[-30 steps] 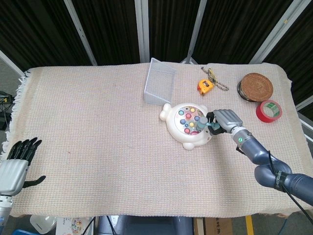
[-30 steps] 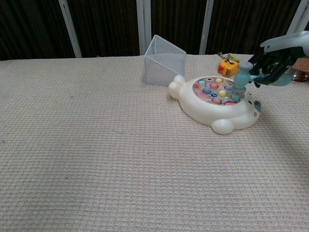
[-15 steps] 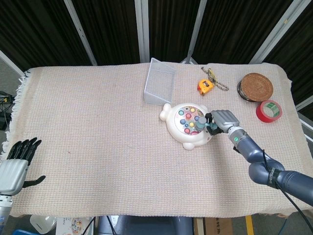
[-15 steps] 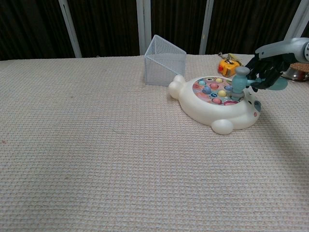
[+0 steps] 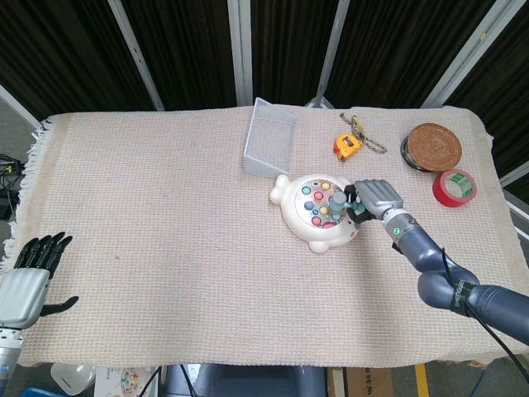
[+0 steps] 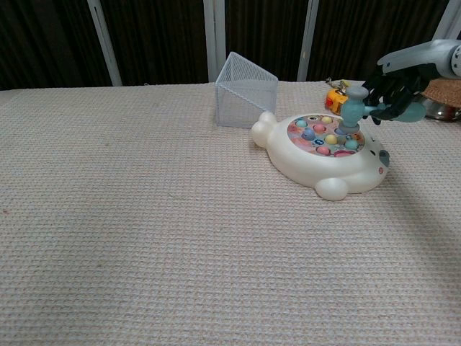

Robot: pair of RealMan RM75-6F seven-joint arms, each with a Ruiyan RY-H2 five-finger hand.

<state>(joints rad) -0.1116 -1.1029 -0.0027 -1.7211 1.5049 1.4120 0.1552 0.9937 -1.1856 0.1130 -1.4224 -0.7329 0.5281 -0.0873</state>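
Right hand (image 5: 376,198): clenched on the handle of a small teal toy hammer (image 6: 352,107), right of centre in the head view.
Toy hammer: its head hangs over the coloured pegs at the right side of the white whack-a-mole toy (image 5: 317,212) (contact cannot be told).
Whack-a-mole toy: on the desk (image 5: 165,248) just right of centre.
Left hand (image 5: 29,277): lower left corner of the head view, over the desk's left edge, fingers spread, holding nothing.
Behind the toy: a clear wire-mesh box (image 5: 271,147), just beside the toy's top.
Upper right: a yellow tape measure (image 5: 347,145) with a chain, a round woven coaster (image 5: 433,145), a red tape roll (image 5: 454,187), all apart from the hand.
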